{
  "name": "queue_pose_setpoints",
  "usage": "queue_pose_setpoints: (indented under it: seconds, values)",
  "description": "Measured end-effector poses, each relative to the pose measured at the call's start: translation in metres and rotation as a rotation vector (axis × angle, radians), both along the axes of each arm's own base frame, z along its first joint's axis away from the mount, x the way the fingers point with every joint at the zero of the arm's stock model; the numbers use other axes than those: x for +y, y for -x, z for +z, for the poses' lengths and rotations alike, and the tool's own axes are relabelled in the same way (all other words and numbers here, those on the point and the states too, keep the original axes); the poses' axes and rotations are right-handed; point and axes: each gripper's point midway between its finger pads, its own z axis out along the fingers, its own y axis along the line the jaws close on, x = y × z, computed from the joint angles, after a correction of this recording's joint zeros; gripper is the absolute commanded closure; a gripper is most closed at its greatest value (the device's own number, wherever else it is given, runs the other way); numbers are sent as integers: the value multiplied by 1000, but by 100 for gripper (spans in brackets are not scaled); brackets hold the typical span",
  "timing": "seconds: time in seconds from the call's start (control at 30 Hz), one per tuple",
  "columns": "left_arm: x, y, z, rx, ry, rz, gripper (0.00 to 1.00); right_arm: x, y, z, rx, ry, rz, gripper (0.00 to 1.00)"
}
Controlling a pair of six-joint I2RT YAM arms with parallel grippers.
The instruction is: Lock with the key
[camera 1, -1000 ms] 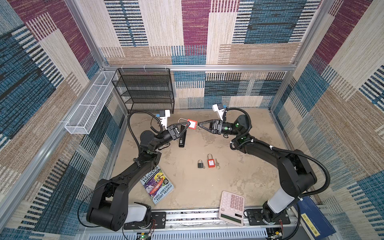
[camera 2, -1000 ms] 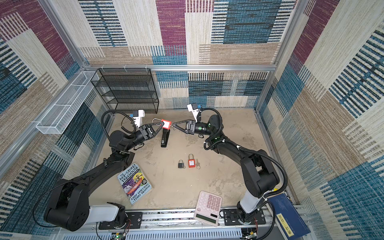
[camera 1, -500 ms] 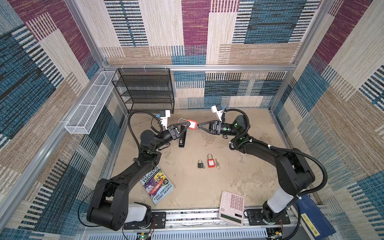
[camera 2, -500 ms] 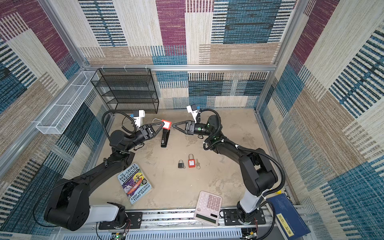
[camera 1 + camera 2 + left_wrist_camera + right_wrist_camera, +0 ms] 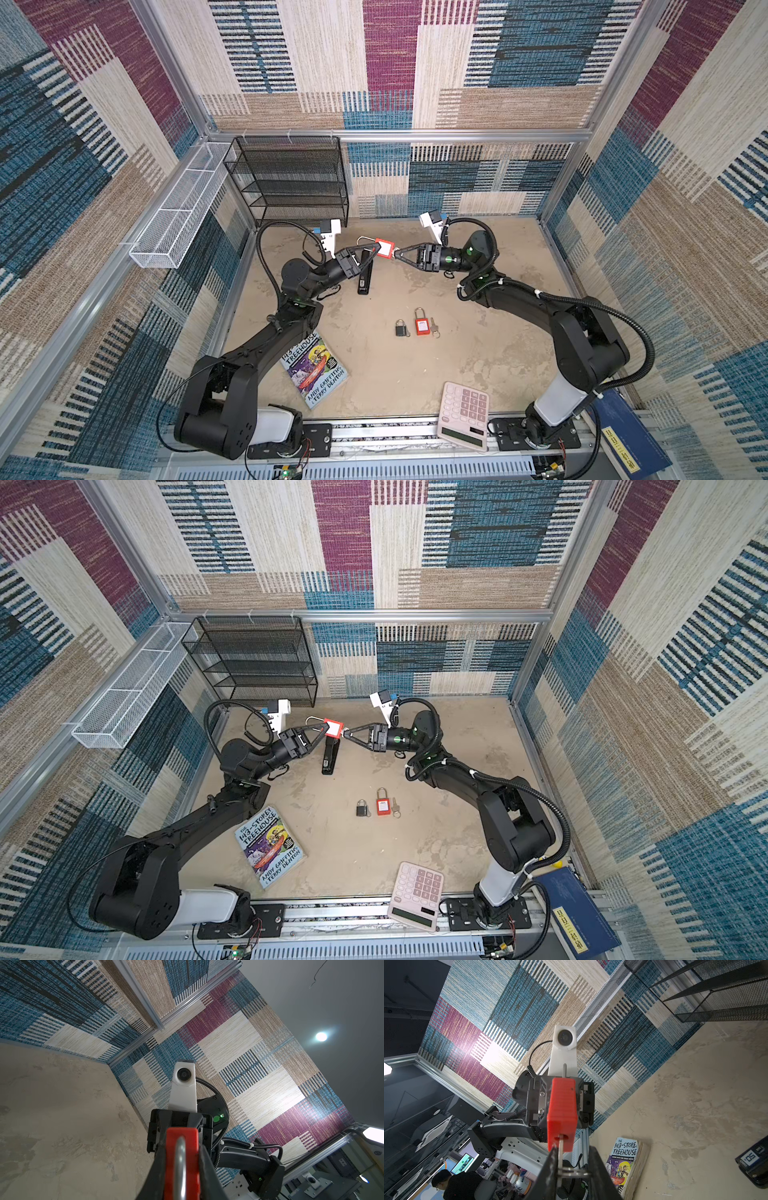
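A red padlock (image 5: 385, 248) (image 5: 333, 728) hangs in the air at the back middle, held by its body in my left gripper (image 5: 376, 249) (image 5: 181, 1147), which is shut on it. Its steel shackle (image 5: 363, 240) (image 5: 179, 1163) stands swung open toward the left arm. A silver key (image 5: 560, 1151) sits in the keyhole on the padlock's underside (image 5: 562, 1113). My right gripper (image 5: 397, 253) (image 5: 572, 1148) is closing around the key: the key lies against one finger and its ring (image 5: 573, 1173) spans across to the other.
On the floor lie a second red padlock (image 5: 422, 325) with a key (image 5: 434, 326), a small black padlock (image 5: 401, 329), a black device (image 5: 364, 278) below the grippers, a book (image 5: 314, 370) and a pink calculator (image 5: 463, 415). A black mesh rack (image 5: 291, 183) and white wire basket (image 5: 178, 208) stand back left.
My right gripper has moved a little left up to the padlock and drawn its jaws in around the key. The left arm and padlock have stayed put.
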Motion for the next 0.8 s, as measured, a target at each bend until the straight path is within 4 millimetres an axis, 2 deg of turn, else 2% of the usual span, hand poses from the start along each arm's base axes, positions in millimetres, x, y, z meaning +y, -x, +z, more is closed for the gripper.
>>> queue_pose_setpoints:
  seconds: [0.3, 0.8]
  values:
    - [-1, -2, 0, -3, 0, -3, 100, -2, 10, 11, -67, -3, 2, 100]
    - [0, 1, 9, -13, -4, -1, 100, -4, 8, 12, -93, 0, -33, 100]
